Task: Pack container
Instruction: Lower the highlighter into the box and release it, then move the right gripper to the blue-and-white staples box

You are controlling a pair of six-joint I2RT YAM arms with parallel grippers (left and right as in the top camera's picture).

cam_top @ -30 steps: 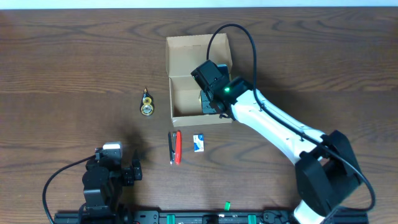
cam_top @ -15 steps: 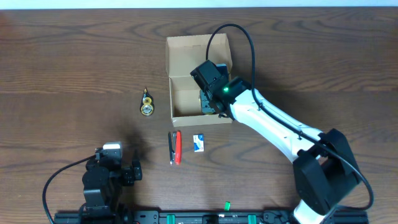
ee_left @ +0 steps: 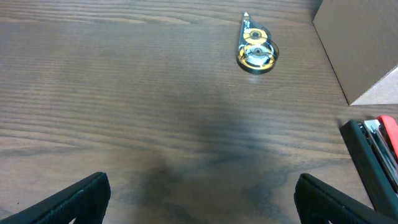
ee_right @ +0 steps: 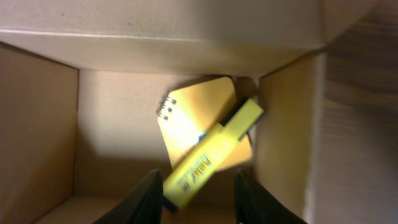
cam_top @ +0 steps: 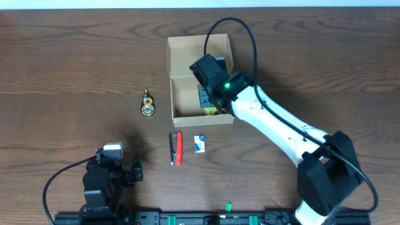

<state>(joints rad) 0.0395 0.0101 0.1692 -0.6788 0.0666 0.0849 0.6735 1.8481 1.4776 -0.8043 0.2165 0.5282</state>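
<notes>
The tan cardboard container (cam_top: 182,100) stands open at the table's middle back, its flap lid (cam_top: 187,53) folded away. My right gripper (cam_top: 208,94) hangs over its right half. In the right wrist view the gripper (ee_right: 198,199) is open above the container's floor (ee_right: 118,130). A yellow highlighter (ee_right: 211,155) lies slanted there on a yellow spiral notepad (ee_right: 193,112), free of both fingers. My left gripper (ee_left: 202,199) is open and empty, low at the front left (cam_top: 135,172).
A yellow correction tape roller (cam_top: 147,103) lies left of the container and shows in the left wrist view (ee_left: 255,51). A red and black tool (cam_top: 176,148) and a small blue-white eraser (cam_top: 200,144) lie in front of the container.
My right gripper has drawn back a little toward the container's far side, and the yellow highlighter now shows at the container's front right. The left arm has not moved.
</notes>
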